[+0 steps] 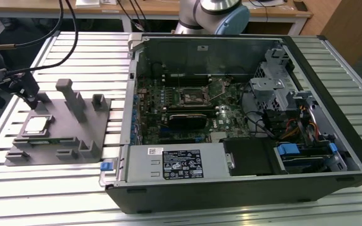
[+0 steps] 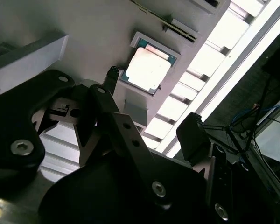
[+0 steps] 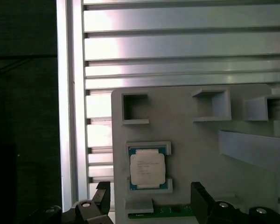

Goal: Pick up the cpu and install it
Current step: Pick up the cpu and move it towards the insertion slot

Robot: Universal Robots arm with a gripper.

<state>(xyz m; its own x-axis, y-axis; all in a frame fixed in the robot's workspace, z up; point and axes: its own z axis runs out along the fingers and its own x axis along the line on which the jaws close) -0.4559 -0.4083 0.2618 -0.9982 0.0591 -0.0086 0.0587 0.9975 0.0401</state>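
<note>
One cpu [image 3: 148,169] lies flat in a square recess of the grey fixture [image 3: 196,140] on the slatted desk [image 3: 177,46]. Open, the hand [image 3: 149,187] hovers over it, fingers [image 3: 201,198] either side, apparently not touching. Beside the fixture stands an open computer case [image 1: 231,193].

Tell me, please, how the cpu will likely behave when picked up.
The cpu looks flat and rigid, so it should lift stiffly and feel light. Its smooth metal top may be slippery. Framed by raised lips on the fixture, it probably won't slide if pushed.
</note>
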